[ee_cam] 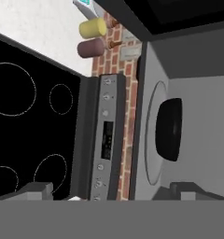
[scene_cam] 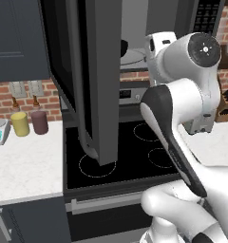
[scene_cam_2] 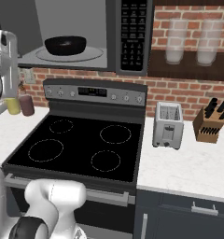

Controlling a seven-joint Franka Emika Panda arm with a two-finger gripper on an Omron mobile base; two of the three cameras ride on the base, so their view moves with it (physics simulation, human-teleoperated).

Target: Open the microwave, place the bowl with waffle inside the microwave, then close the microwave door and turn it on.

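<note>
The microwave (scene_cam_2: 86, 32) hangs over the stove with its cavity exposed. Its door (scene_cam: 104, 80) is swung wide out, with the bar handle (scene_cam: 83, 128) at its free edge. The black bowl (scene_cam_2: 65, 45) sits on the round glass plate (scene_cam_2: 88, 56) inside; it also shows as bowl (ee_cam: 169, 128) and bowl (scene_cam: 124, 46). The waffle is hidden inside the bowl. My gripper (ee_cam: 113, 191) is open and empty, in front of the cavity and apart from the bowl. The button column (scene_cam_2: 134, 35) is on the microwave's right.
The black stove top (scene_cam_2: 81, 144) lies below, with its control panel (scene_cam_2: 95, 92). A yellow cup (scene_cam: 20, 123) and a maroon cup (scene_cam: 39, 122) stand on the left counter. A silver toaster (scene_cam_2: 168, 125) and a knife block (scene_cam_2: 209, 123) stand on the right counter.
</note>
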